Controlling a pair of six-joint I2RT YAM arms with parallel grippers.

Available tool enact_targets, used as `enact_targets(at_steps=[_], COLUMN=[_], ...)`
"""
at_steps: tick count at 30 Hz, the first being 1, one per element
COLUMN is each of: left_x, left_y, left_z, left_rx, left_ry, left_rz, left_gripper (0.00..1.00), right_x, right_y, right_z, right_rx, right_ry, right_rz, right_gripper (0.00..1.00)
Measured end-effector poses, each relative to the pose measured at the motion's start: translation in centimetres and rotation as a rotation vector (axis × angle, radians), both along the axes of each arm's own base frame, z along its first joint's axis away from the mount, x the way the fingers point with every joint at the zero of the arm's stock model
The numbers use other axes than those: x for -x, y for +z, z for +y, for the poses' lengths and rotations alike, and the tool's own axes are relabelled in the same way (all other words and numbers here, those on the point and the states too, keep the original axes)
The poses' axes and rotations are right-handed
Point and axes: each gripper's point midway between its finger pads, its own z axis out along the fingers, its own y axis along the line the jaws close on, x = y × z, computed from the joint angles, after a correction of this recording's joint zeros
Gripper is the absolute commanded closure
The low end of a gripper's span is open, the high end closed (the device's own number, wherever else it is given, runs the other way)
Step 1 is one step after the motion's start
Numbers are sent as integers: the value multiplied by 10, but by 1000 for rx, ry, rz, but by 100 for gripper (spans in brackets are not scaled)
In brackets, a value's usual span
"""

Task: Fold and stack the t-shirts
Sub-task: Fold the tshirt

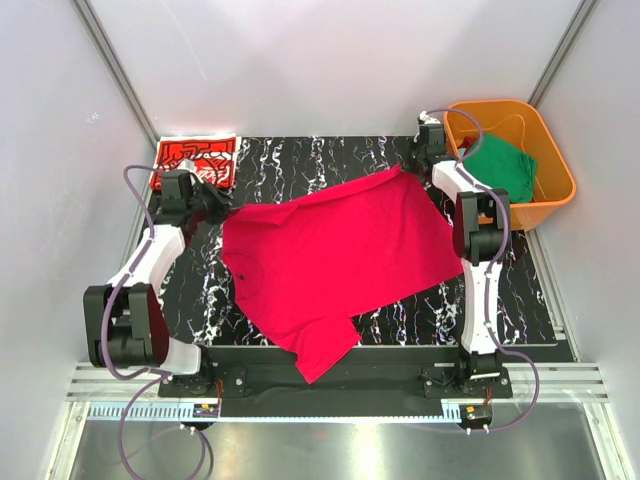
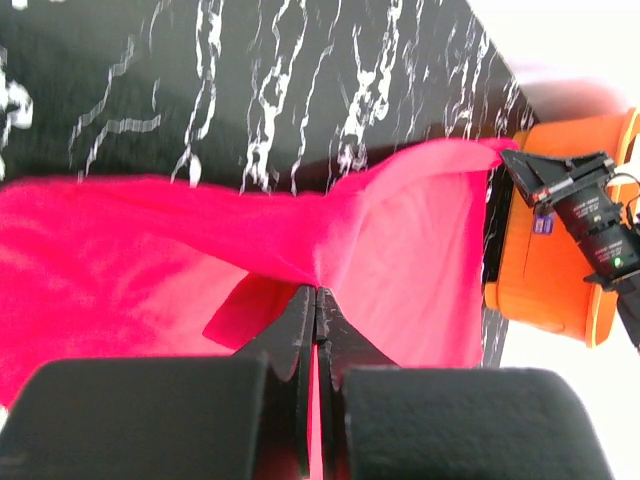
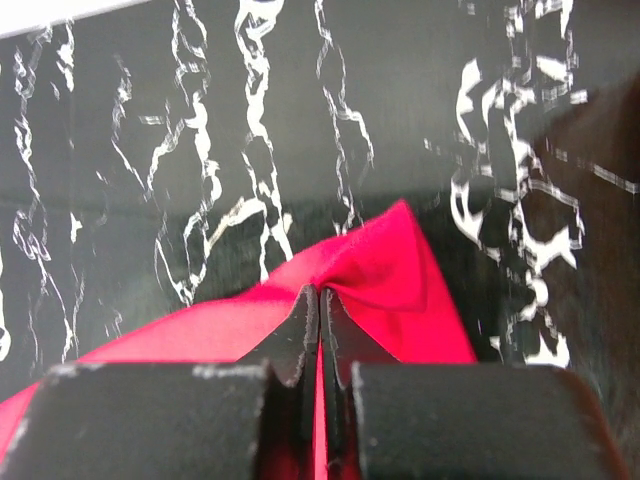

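At the near edge: one corner of the crimson t-shirt hangs over the front of the desk, between the two arm bases.
Middle of the desk: the crimson t-shirt lies spread and rumpled across the black marbled top, with its far edge stretched between the two claws.
Left claw: clamped tight on the far left edge of the crimson t-shirt, with cloth bunched at the fingertips.
Right claw: clamped tight on the shirt's far right corner, near the tub.
Far left corner: the printed red t-shirt lies folded flat on the desk, just beyond the left claw.
Far right corner: the green t-shirt sits crumpled inside the orange tub.
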Motion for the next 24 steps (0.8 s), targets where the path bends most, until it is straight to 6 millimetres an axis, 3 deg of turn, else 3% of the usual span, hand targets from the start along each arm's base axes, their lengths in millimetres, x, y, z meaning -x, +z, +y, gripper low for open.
enact_targets(at_steps=[4,9,15,24], left_x=[22,43,71,89], left_y=[4,9,-11,-13], left_z=[-3,-8,-14,-24], left_rx=[6,27,66,98], left_ry=[-6,-16,-18,-34], left_rz=[7,-14,50,76], left_gripper=[100,100,100,100], right_x=[12,25,31,50], right_y=[-1,13,30,7], right_z=[-2,-5,-11,-22], right_rx=[10,31,50,57], right_ry=[2,11,4,-10], right_rz=[45,69,66,147], right_gripper=[100,100,100,100])
